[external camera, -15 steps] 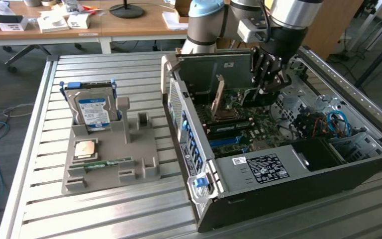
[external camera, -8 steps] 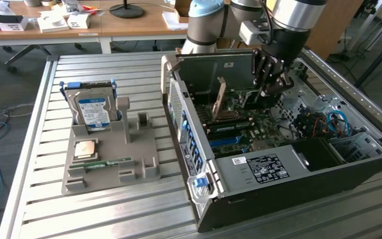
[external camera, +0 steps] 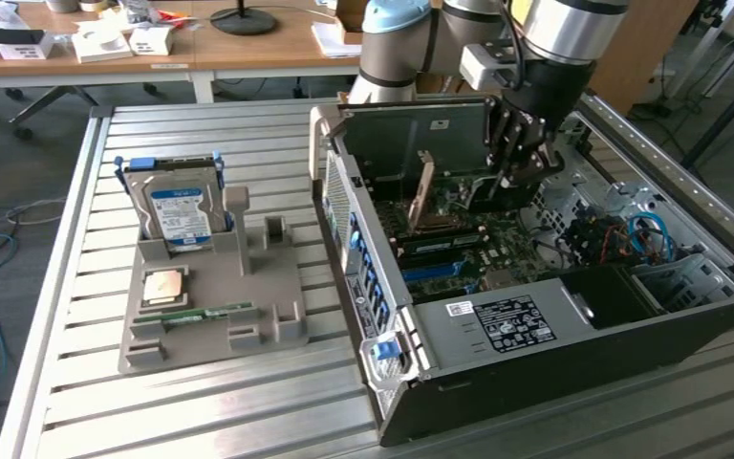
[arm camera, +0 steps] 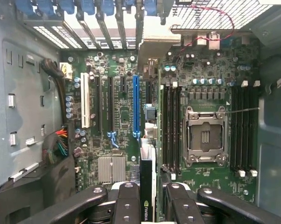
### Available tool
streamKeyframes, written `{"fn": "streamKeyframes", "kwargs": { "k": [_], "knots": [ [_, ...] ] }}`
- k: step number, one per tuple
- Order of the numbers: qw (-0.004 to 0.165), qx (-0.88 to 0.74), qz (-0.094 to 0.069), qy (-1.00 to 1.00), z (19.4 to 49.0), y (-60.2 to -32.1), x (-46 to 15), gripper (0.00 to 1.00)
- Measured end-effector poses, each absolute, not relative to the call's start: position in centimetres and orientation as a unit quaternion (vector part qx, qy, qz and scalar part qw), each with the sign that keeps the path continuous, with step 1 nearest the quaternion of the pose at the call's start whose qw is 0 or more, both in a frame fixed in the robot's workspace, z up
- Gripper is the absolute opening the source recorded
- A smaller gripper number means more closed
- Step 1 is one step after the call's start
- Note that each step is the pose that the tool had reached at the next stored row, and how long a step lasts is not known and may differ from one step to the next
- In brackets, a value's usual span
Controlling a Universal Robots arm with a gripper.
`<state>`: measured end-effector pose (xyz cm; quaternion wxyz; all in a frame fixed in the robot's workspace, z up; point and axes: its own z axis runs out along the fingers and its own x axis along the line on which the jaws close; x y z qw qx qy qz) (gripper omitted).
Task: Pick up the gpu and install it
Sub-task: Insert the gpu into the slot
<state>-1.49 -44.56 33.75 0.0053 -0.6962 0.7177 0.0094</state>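
Note:
The gpu point(arm camera: 147, 186) is seen edge-on between my gripper's point(arm camera: 146, 205) two black fingers point(arm camera: 126, 200), which are shut on it; a logo shows on its near edge. It hangs over the motherboard point(arm camera: 122, 116) inside the open computer case point(external camera: 572, 316). It runs alongside the long blue slot point(arm camera: 136, 107), a little to the side of it, towards the memory slots point(arm camera: 171, 126). In the exterior view my gripper point(external camera: 520, 177) reaches down into the case with the gpu point(external camera: 463, 191) below its fingers. Whether the card touches a slot I cannot tell.
An empty processor socket point(arm camera: 205, 135) lies beside the memory slots. Blue slot latches point(arm camera: 84, 7) line the case's rear wall. On the exterior view's left a grey holder point(external camera: 271, 287) carries a hard drive point(external camera: 179, 212), a processor chip point(external camera: 165, 285) and a memory stick point(external camera: 195, 314).

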Motion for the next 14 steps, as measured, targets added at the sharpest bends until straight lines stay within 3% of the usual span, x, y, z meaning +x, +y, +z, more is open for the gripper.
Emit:
{"fn": "streamKeyframes", "kwargs": {
  "k": [14],
  "knots": [
    [0.008, -0.699, 0.007, 0.715, 32.0, -44.7, -1.9, 0.26]
  ]
}}
